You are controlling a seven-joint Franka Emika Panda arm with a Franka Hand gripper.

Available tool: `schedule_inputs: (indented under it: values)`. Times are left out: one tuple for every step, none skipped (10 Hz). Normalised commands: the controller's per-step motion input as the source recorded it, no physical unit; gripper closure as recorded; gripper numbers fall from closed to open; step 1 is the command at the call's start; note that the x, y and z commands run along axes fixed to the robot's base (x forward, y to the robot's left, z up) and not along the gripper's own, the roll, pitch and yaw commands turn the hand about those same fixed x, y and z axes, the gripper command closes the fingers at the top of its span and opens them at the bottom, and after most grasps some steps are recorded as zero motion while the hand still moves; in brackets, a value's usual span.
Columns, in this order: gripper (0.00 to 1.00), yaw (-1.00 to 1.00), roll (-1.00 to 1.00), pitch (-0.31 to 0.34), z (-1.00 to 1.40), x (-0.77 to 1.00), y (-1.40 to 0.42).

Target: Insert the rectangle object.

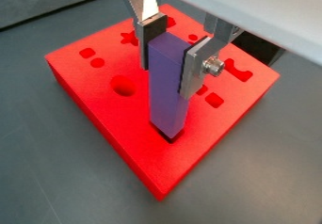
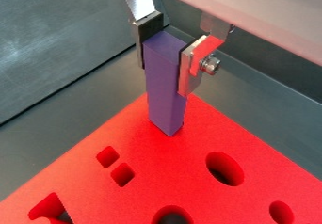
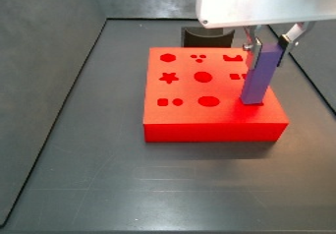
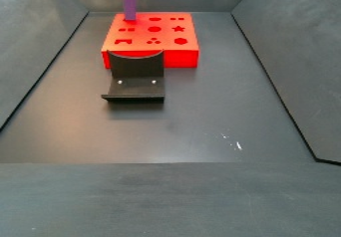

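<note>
My gripper [image 1: 174, 58] is shut on the rectangle object [image 1: 168, 87], a long purple-blue bar held upright, with a pad on each of two opposite faces near its top. The bar's lower end meets the top of the red block [image 1: 113, 115] near one edge. Whether that end sits inside a hole is hidden by the bar itself. The gripper [image 2: 171, 56], bar [image 2: 164, 96] and block [image 2: 189, 181] also show in the other wrist picture. In a side view the gripper [image 3: 269, 43] holds the bar [image 3: 258, 76] over the block's right side [image 3: 210, 120]. The bar's lower part [image 4: 130, 0] also shows in a side view.
The red block [image 4: 151, 42] has several shaped holes, among them a star, circles and squares. The dark fixture [image 4: 135, 79] stands on the floor against one side of the block. The bin's dark walls [image 3: 79, 71] surround the floor.
</note>
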Motion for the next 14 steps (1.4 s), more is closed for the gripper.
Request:
schedule_inputs:
  values:
    - [1.00,0.00,0.00,0.150,-0.16,0.71,-0.04]
    - [1.00,0.00,0.00,0.151,-0.09,0.57,-0.06]
    - [1.00,0.00,0.00,0.139,-0.12,0.50,-0.09]
    - [1.00,-0.03,0.00,0.131,-0.18,0.32,-0.06]
    - [1.00,0.00,0.00,0.106,-0.26,0.11,0.00]
    - [1.00,-0.02,0.00,0.133,-0.44,0.03,0.01]
    - [1.00,-0.05,0.00,0.154,-0.45,0.01,0.07]
    - [1.00,-0.07,-0.05,0.156,-0.39,0.01,0.06]
    - [1.00,-0.11,-0.10,0.149,-0.38,0.00,0.07]
    - [1.00,-0.15,-0.13,0.139,-0.34,0.00,0.08]
    - [1.00,-0.13,-0.12,0.107,-0.27,0.00,0.00]
    - [1.00,-0.08,-0.02,0.083,-0.05,0.00,0.00]
    - [1.00,0.00,0.00,-0.010,0.00,0.00,0.00]
    - [1.00,0.00,0.00,0.000,0.00,0.00,0.00]
